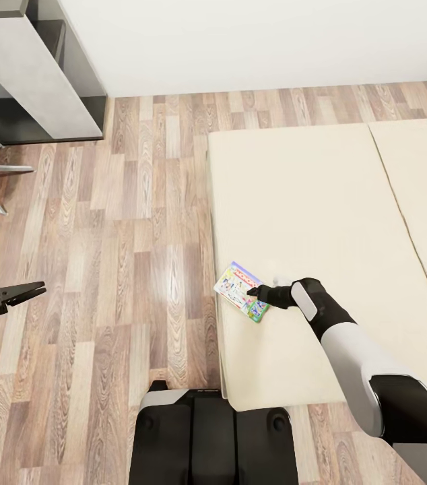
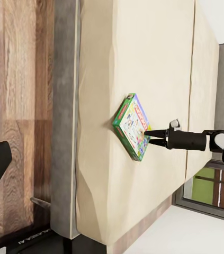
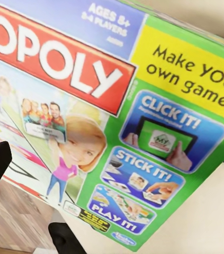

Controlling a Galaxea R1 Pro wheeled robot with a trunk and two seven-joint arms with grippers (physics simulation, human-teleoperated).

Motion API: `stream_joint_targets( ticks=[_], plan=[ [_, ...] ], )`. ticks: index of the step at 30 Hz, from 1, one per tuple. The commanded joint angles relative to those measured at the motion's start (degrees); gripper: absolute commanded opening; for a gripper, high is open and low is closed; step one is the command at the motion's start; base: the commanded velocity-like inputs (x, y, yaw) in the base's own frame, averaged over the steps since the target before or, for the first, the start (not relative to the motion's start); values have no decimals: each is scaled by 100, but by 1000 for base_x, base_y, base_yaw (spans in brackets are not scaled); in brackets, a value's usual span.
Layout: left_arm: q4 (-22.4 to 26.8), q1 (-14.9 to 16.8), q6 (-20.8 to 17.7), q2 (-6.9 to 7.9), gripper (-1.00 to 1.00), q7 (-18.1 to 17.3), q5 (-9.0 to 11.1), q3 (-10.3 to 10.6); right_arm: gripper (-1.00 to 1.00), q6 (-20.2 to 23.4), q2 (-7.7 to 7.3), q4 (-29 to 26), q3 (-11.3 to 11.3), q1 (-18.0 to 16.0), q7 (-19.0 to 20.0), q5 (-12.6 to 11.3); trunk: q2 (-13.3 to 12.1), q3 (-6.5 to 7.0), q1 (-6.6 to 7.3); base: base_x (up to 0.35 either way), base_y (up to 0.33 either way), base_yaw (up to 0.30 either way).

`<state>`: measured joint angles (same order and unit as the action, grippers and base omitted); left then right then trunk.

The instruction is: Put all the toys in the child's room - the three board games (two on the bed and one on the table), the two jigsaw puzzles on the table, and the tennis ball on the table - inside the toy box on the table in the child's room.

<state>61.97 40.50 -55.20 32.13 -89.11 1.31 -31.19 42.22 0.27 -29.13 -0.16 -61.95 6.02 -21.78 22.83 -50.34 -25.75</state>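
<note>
A Monopoly board game (image 1: 241,291), a flat box with a pale illustrated lid and green edge, lay on the beige bed (image 1: 308,202) close to the mattress's floor-side edge, turned at an angle to that edge. In the left wrist view the box (image 2: 133,126) sat flat on the mattress (image 2: 143,53), its green side wall showing. Close up, the lid (image 3: 112,121) carried red-banded white lettering, a yellow panel reading "Make your own game!", and blue panels marked Click it, Stick it, Play it.

The board game (image 3: 96,121) lid runs off frame, its title cut.
</note>
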Motion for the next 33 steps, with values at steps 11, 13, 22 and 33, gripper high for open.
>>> stream_joint_targets(
  ticks=[11, 13, 22, 33],
  plan=[
    [0, 2, -61, 3, 100, -27, -8, 7, 100, 23, 14, -5, -2, -2, 22, 24, 9, -6, -3, 0, 0, 0],
    [0, 2, -61, 3, 100, -27, -8, 7, 100, 23, 18, -5, -2, -2, 22, 24, 9, -6, -3, 0, 0, 0],
    [0, 3, -61, 4, 100, -27, -8, 8, 100, 23, 18, -5, -2, -2, 22, 26, 9, -6, -3, 0, 0, 0],
    [0, 2, -61, 2, 100, -27, -8, 8, 100, 17, 21, -5, -2, -2, 22, 24, 9, -6, -3, 0, 0, 0]
  ],
)
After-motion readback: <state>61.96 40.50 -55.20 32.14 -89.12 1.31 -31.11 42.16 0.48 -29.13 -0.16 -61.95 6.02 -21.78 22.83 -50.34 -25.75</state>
